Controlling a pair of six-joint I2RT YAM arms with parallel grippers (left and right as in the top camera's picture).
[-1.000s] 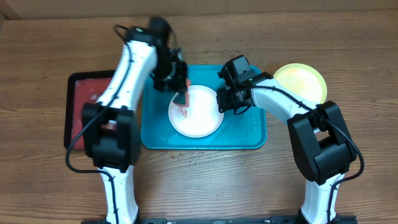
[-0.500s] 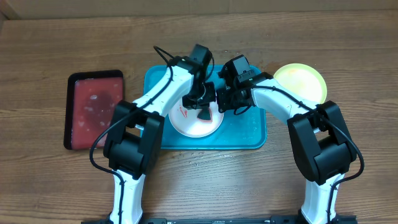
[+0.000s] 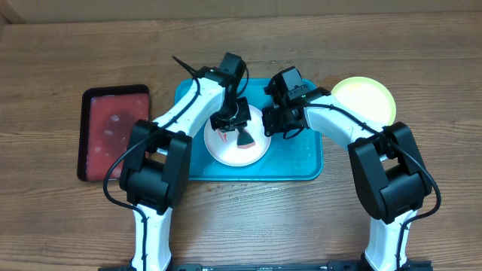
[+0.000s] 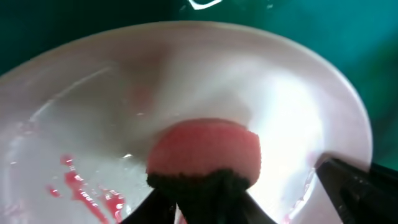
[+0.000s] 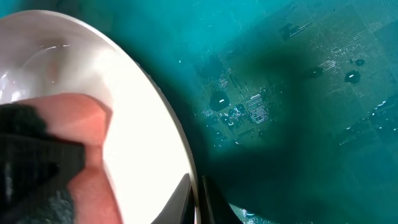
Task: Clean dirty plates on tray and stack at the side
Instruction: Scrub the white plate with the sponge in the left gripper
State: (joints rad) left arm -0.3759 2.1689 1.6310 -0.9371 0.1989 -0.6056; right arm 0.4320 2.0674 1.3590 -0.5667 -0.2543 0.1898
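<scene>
Overhead, the left arm reaches forward and bends in over the teal tray (image 3: 301,162). The left gripper (image 3: 237,128) points down at the white plate (image 3: 218,154) lying in the tray's middle. Its jaws clamp the dark, rough base of a sponge (image 4: 205,149), whose soft, rounded pink end meets the glossy plate beside the red smears (image 4: 78,186). The right gripper (image 3: 271,124) is closed, pinching the plate's thin right rim. A round yellow-green plate (image 3: 365,99) sits on the wooden table (image 3: 422,45) by the tray's far right corner.

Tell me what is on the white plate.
A pink sponge, held by the left gripper, with red smears beside it. The white plate surface under the sponge is covered.
</scene>
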